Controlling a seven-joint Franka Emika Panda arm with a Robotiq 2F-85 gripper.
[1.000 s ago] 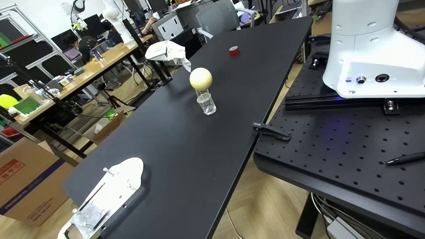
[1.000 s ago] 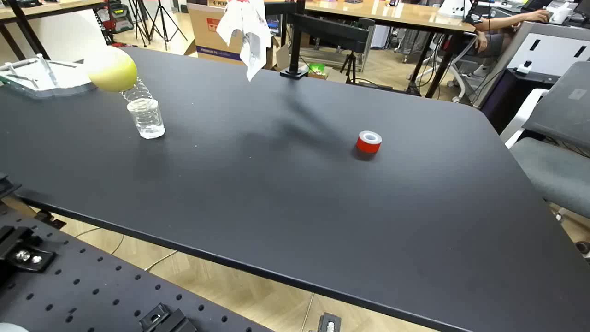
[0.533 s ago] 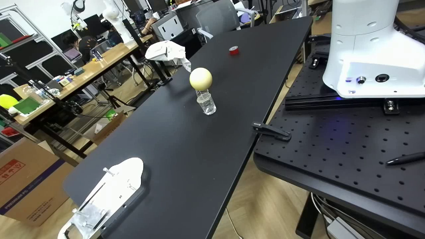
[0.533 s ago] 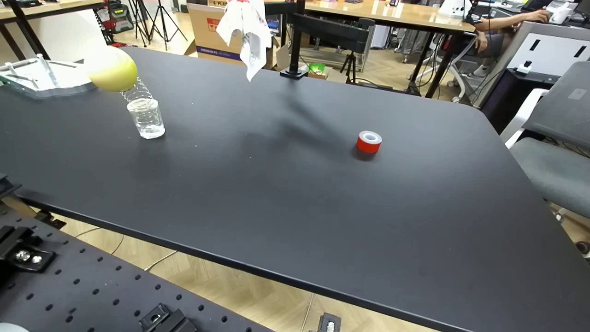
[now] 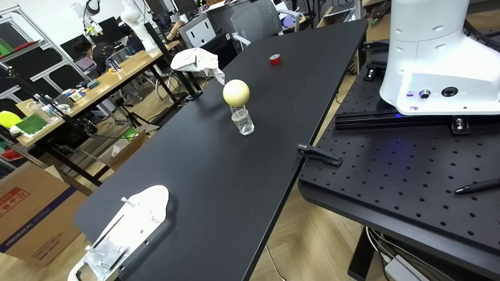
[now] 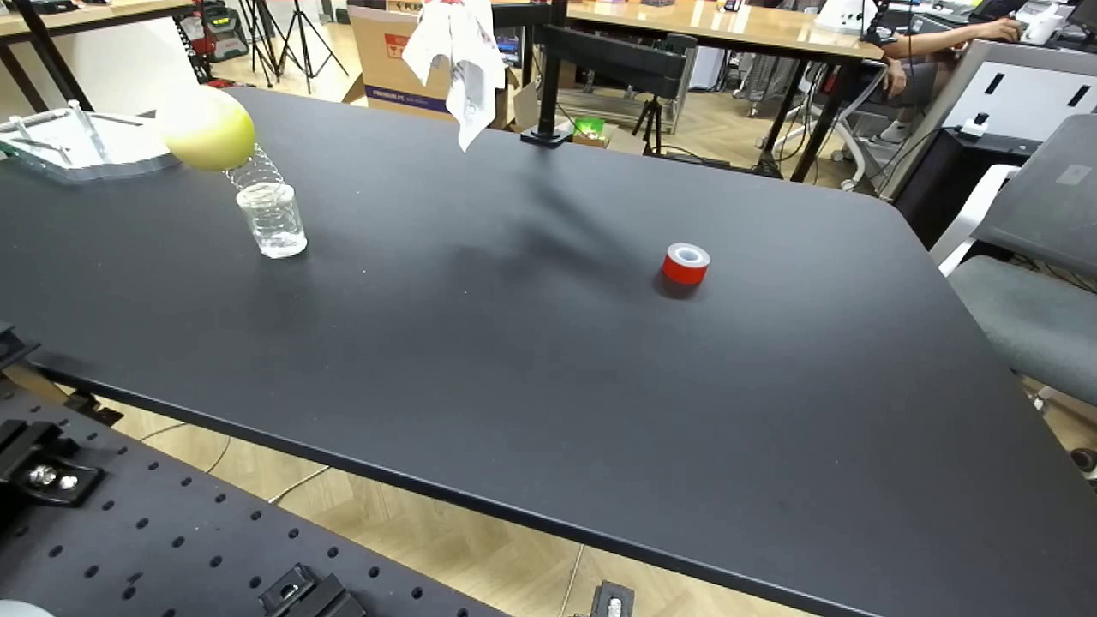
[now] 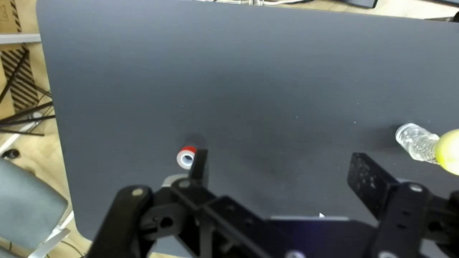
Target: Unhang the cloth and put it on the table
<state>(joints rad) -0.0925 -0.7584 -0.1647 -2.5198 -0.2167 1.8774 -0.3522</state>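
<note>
Wrist view, going left to right: first, gray office chair (image 7: 28,204) just past the short edge of the black desk (image 7: 107,71), near the bottom left corner. Then, in from that edge, little red tape roll (image 7: 186,157) with a white ring on top. Next, big black gripper (image 7: 279,168), spread wide above the desk. Past that, about midway between the two long edges, clear cup (image 7: 416,141) with a yellow ball (image 7: 450,152) on top.

In an exterior view, left to right: by the far left corner, white board (image 6: 90,146) with little pegs. Then, at the far edge, white cloth (image 6: 467,68), hung over the arm of a black stand (image 6: 549,103), with a pointy low end. Farther right, well apart from the cloth, tape roll again, closer to the far edge than the near edge. Last, office chair, beside the right edge.
</note>
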